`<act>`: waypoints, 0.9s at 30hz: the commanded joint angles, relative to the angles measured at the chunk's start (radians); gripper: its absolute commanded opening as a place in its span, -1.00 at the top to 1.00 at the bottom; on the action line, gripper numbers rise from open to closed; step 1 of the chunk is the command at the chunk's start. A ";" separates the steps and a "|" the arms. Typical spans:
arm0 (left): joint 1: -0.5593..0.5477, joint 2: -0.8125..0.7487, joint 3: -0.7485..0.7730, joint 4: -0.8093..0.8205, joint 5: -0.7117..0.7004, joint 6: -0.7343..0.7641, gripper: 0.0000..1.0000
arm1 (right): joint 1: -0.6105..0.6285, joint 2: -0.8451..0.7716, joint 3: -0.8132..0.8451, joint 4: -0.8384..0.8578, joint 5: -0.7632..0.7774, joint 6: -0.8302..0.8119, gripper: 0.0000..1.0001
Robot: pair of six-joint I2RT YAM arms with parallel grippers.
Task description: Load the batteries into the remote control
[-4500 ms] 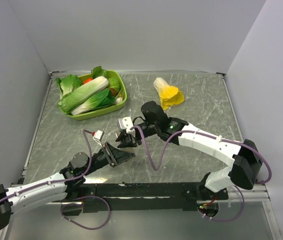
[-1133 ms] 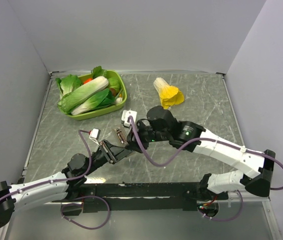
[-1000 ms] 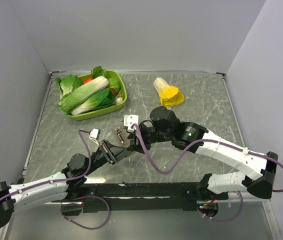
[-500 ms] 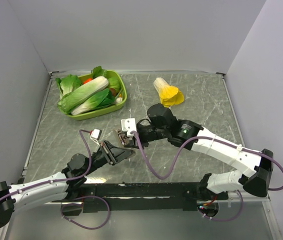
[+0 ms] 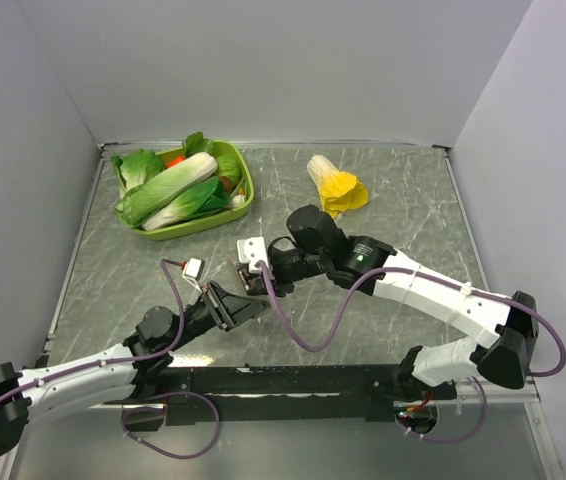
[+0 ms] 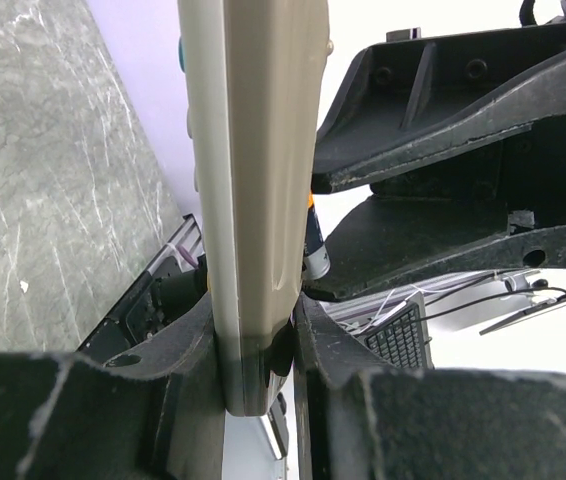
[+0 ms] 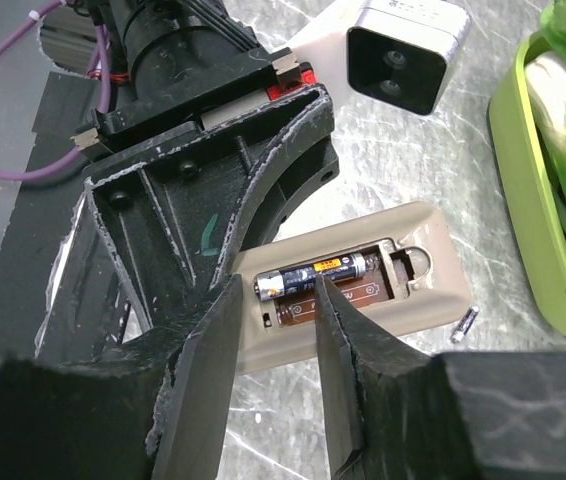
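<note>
left arm [image 5: 83, 375]: reaches low from the near left corner toward the middle of the table.
left gripper [image 5: 231, 302]: jaws closed tight on 1 end of the remote [image 7: 418, 295], which has its open back turned toward the right gripper.
right arm [image 5: 433, 295]: bends in from the near right and tips its gripper down over the remote.
right gripper [image 7: 276, 290]: jaws partly open, with 1 finger at the left end of the open slot and 1 in front of its middle. They grip nothing that shows.
battery [image 7: 323, 270]: 1 lies in the top slot of the remote, and the slot next to it looks bare.
hard to see: from above, the right gripper covers most of the remote.
tiny grey stick [image 7: 466, 325]: lies on the table just beside the remote. Cannot tell if it is the other battery.
left wrist view: shows the remote edge-on only, with its far end cut off.
table [image 5: 413, 200]: grey stone look with white streaks.
far side: a green tray [image 5: 247, 182] of toy greens [image 5: 168, 190] at the left, and a yellow cabbage [image 5: 335, 190] near the middle.
room: plain pale walls [image 5: 263, 70] on 3 sides.
</note>
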 commanded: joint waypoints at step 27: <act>-0.006 -0.002 0.126 0.154 0.156 0.100 0.97 | -0.020 0.224 -0.026 0.139 0.052 0.033 0.62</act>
